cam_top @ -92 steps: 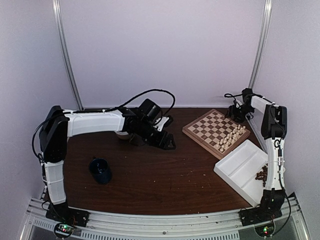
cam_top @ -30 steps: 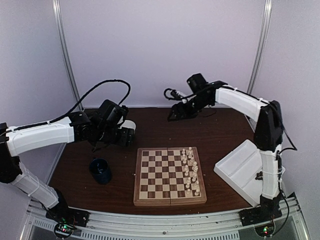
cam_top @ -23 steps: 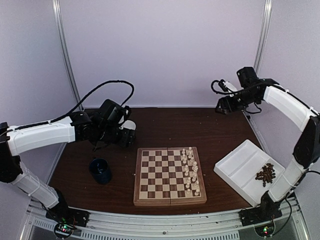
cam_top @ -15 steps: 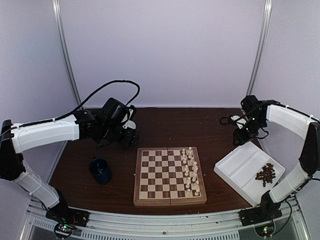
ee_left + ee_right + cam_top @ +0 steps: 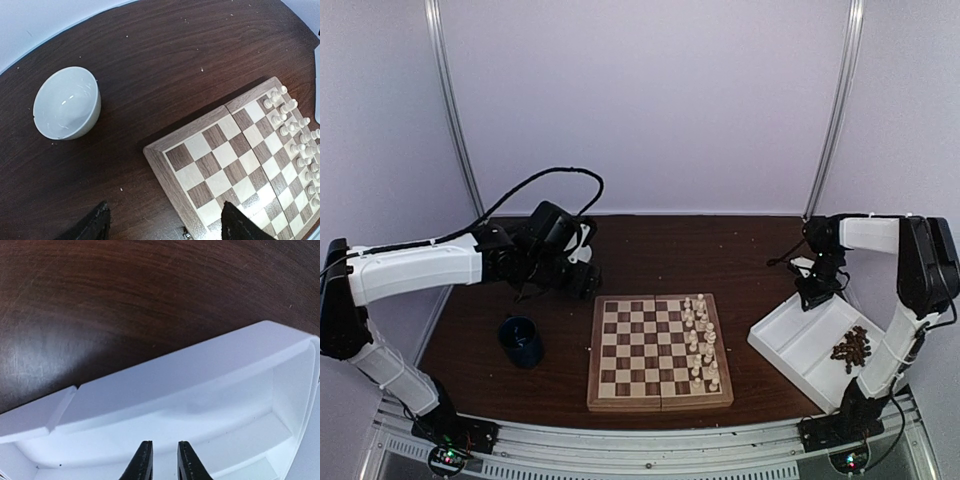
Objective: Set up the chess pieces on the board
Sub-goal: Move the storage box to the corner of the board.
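Fingers (image 5: 144, 462) of the right gripper (image 5: 163, 460) stand close together with a thin gap between them and nothing gripped. They point down into a white tray (image 5: 175, 370), just inside its far rim; whether they touch the floor of it I cannot tell. From above, this gripper (image 5: 813, 297) sits at the far end of the tray (image 5: 798, 345), which lies at an angle on the right side of the dark wooden table (image 5: 740, 260). The tray has 3 compartments, and the dark chess pieces (image 5: 850, 348) lie heaped in the nearest one, well apart from the gripper. The left gripper (image 5: 165, 207) has its fingers (image 5: 100, 222) spread wide with nothing between them. It hangs over the far left corner of the board (image 5: 225, 165), and a white bowl (image 5: 67, 107) sits upright on the table just beyond that corner, apart from the board. In the top view the left gripper (image 5: 570, 272) is at the same corner of the board (image 5: 645, 350), which lies flat near the front middle of the table. The pale chess pieces (image 5: 700, 340) stand upright in 2 rough files along its right side; the other squares are bare. A dark blue mug (image 5: 522, 340) sits on the table to the left of the board, not touching it.
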Robot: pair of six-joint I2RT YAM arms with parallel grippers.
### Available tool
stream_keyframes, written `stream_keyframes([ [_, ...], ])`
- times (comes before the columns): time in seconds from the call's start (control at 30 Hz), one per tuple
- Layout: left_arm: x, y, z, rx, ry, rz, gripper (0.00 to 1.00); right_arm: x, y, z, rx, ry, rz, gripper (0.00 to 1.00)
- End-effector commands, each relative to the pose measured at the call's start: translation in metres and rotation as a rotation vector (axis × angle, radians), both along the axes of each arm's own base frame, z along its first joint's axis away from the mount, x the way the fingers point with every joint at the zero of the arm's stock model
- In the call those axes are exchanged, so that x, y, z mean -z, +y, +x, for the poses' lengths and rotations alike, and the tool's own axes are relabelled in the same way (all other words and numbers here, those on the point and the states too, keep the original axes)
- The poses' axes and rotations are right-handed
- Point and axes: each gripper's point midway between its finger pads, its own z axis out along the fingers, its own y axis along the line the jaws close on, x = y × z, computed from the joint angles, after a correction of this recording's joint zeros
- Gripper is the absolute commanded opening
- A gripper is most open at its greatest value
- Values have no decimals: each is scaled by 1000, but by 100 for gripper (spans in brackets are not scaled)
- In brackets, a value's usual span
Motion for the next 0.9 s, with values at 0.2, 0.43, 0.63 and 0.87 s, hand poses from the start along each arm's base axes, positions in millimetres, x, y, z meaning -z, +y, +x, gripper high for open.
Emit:
stream_keyframes([
  [0.2,-3,3,-3,-14,-12,-54,76,6,30,59,7,-74,121,20],
  [0.43,-1,5,-4,-27,-5,-57,76,8,68,59,-61,-34,190,21],
  [0.63,-2,8,-5,-39,-3,-62,76,13,91,11,-199,46,292,22],
  [0.87,-1,2,-4,-31,9,-78,76,6,141,-16,-340,69,472,16],
])
